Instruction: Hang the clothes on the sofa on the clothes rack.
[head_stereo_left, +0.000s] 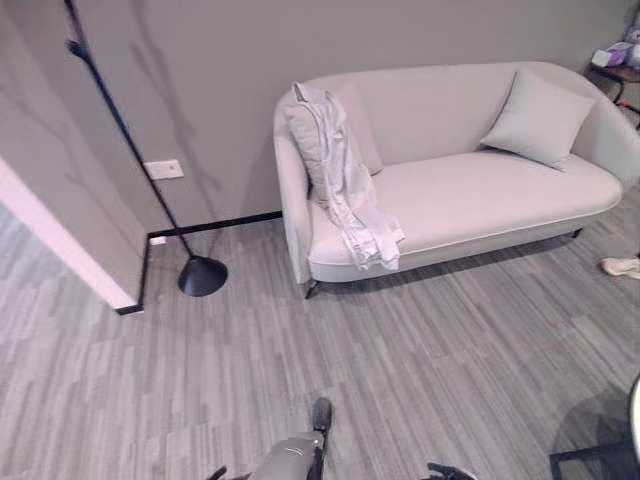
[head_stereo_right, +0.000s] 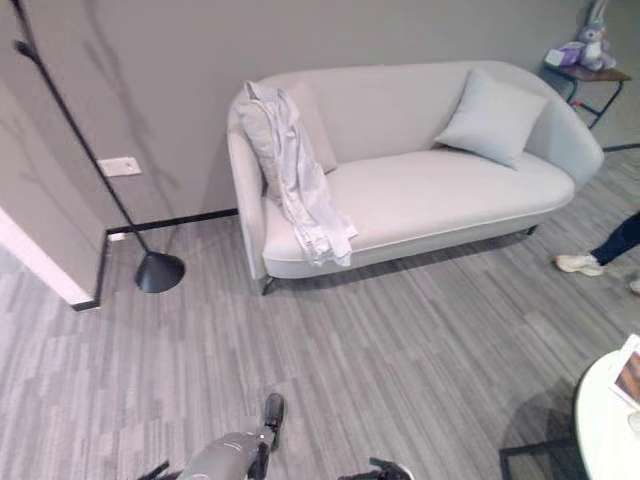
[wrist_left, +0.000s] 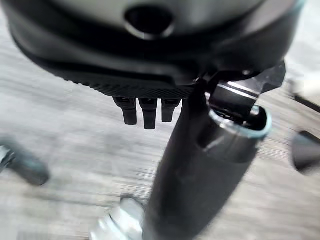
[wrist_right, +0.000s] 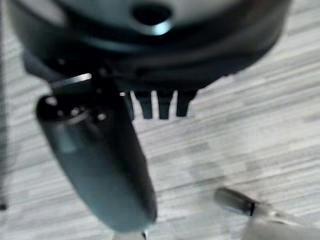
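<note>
Both dark hands, left hand (wrist_left: 150, 107) and right hand (wrist_right: 160, 102), hung over the grey plank floor (head_stereo_left: 420, 350) with fingers relaxed, holding nothing. The pale crumpled shirt (head_stereo_left: 345, 185) draped the light curved sofa (head_stereo_left: 480, 200) (over its left arm). A black pole rack (head_stereo_left: 150, 180) stood nearby.

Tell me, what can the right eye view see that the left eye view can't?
Right eye view's extras: a round white table at the lower right, and a person's dark trouser leg above a pale shoe. Left eye view's extra: a bit more pale wall at the left. Shared: the sofa, the white clothes draped over its left end, a cushion and the black pole stand.
</note>
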